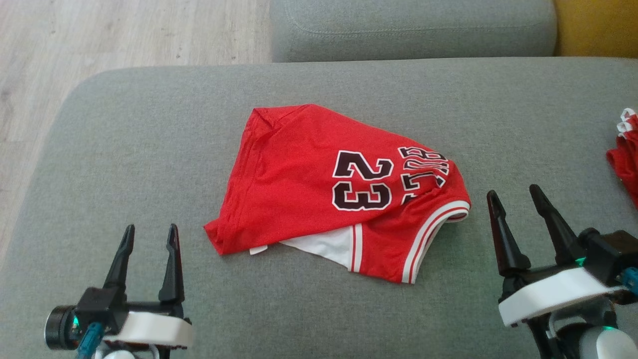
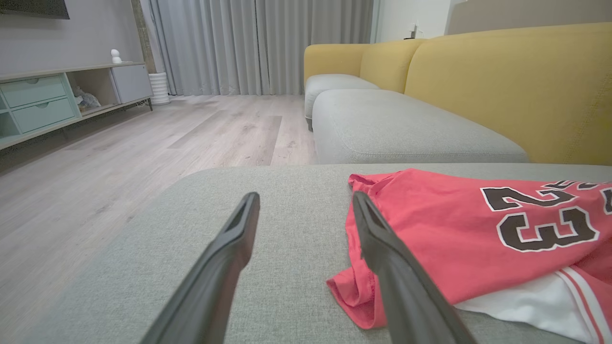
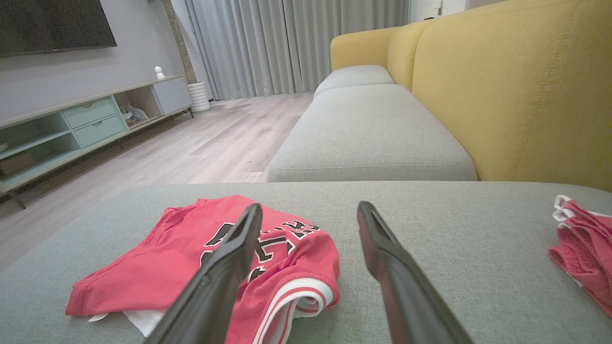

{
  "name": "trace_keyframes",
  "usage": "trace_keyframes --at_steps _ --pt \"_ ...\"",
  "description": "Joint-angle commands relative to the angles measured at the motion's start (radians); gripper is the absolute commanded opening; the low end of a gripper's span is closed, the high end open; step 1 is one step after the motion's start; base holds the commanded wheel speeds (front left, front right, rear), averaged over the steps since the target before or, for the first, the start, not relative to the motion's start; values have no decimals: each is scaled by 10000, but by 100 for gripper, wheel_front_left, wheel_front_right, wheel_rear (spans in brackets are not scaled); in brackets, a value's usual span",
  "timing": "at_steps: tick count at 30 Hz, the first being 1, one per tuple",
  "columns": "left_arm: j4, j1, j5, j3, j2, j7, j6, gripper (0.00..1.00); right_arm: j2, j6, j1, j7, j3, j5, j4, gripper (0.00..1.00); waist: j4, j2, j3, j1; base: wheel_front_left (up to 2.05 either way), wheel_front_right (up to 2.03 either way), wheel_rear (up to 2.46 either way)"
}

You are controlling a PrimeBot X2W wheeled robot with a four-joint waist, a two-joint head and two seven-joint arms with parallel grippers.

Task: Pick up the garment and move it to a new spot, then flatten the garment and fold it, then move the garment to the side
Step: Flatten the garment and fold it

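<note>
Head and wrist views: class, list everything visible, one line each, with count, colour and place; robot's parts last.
jersey: one, red, black 23, white trim, rumpled mid near cushion
second garment: one, red and white, near cushion's right edge
near cushion: one, grey, under both garments
far seat cushions: two, grey, beyond the near cushion
sofa back: one, yellow, behind the cushions
floor: one, pale wood, left of the sofa
curtains: several, grey, far wall
cabinet: one, pale green drawers, left wall
left gripper: one, dark fingers, open, left of jersey
right gripper: one, dark fingers, open, right of jersey
</note>
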Motion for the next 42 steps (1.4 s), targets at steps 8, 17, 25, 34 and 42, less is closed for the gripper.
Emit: trace_keyframes --at_steps 8,17,25,34,42 --pt "-89 -751 72 322 93 -208 21 100 -33 -17 -380 143 286 -11 -353 100 58 -1 55 0 0 0 0" --pt "-147 -1292 203 75 -108 -317 9 100 -1006 -17 -1108 1645 3043 659 1208 100 494 -1 456 0 0 0 0" --pt "158 -1920 319 -204 -504 -495 -129 100 -1661 -17 -2544 2498 4765 946 3950 100 1224 -1 857 0 0 0 0" --pt "554 -2169 341 -159 -826 -604 -287 100 -1777 -17 -3187 3430 5243 1151 5780 0 1640 -1 978 0 0 0 0" --pt "500 -1951 445 138 -831 -617 -237 100 -2124 -17 -3320 3164 5690 1720 3420 0 1267 -1 879 0 0 0 0"
